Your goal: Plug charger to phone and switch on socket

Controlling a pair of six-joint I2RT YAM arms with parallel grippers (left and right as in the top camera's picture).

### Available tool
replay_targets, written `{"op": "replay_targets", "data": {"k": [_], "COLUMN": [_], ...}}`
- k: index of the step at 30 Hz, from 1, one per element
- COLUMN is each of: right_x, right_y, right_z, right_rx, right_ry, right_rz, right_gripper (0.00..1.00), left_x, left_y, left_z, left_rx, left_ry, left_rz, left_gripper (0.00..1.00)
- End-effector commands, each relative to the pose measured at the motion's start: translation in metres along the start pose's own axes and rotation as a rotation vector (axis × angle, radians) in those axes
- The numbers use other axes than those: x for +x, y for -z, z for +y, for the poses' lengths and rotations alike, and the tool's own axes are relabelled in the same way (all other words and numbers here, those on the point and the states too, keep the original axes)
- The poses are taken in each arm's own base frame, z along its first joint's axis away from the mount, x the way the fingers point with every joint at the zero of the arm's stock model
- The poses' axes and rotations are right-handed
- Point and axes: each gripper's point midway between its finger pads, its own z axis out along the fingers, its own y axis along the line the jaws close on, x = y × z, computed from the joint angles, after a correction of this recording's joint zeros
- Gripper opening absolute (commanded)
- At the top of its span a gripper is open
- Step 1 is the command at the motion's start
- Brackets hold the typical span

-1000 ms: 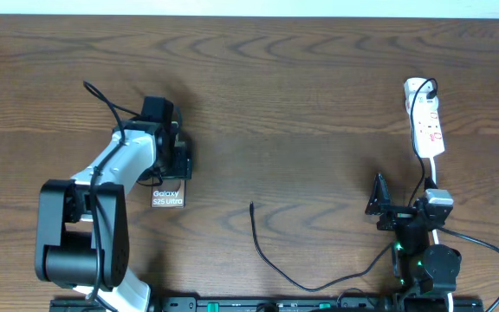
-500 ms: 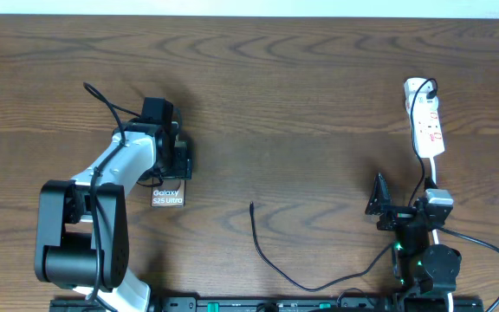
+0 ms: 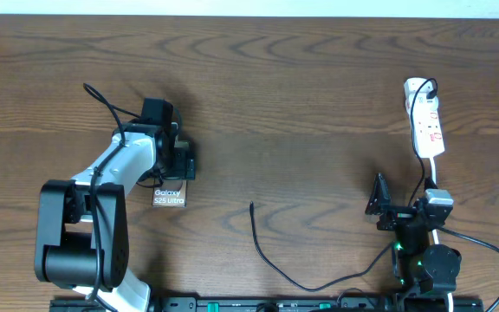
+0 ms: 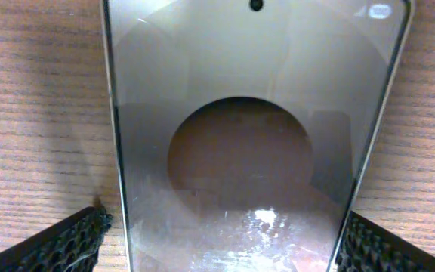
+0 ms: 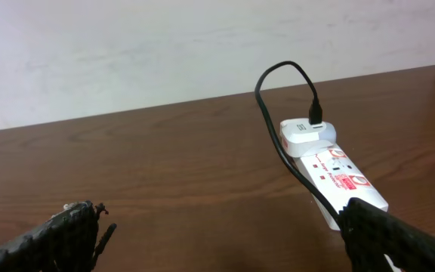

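Robot manipulation lab: a two-arm test bench against a plain wall.

A wood-grain bench fills the overhead view, and two robot arms stand at its 6 o'clock edge. The white and black left arm is toward 8 o'clock and the smaller black right arm toward 4 o'clock, both trailing thick black cables. A black rail runs along that edge between their bases. The right wrist view shows a flat pale wall rising straight behind the bench at 12 o'clock. On the bench lies a small laid-out set: a phone at 9 o'clock, a charger near 6 o'clock and a white socket at 2 o'clock.
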Motion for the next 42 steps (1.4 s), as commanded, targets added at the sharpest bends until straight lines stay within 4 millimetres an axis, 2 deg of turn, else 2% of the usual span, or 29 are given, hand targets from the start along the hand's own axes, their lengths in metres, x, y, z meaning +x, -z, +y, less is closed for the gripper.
{"op": "replay_targets", "data": {"k": [1,18,27,36,42], "right_x": [0.001,0.001,0.001,0.001,0.001], "right_y": [0.0,0.0,0.0,0.0,0.0], "right_z": [0.002,0.002,0.002,0.002,0.002], "right_rx": [-0.006,-0.006,-0.006,-0.006,-0.006], "right_ry": [0.013,0.013,0.013,0.013,0.013], "right_rz": [0.001,0.001,0.001,0.001,0.001], "right_gripper": [0.99,0.99,0.99,0.99,0.99], "left_x": [0.012,0.014,0.017,0.017,0.014], "left_y": [-0.008,-0.008,-0.007,-0.007,-0.008], "left_z": [0.002,-0.005,-0.019,-0.019,-0.004], "left_rx": [-0.011,0.033,0.118,0.116,0.023], "left_ry": [0.0,0.0,-0.063,-0.062,-0.043], "left_rz": [0.04,0.051,0.064,0.063,0.048], "left_gripper": [0.96,0.97,0.97,0.97,0.97]}}
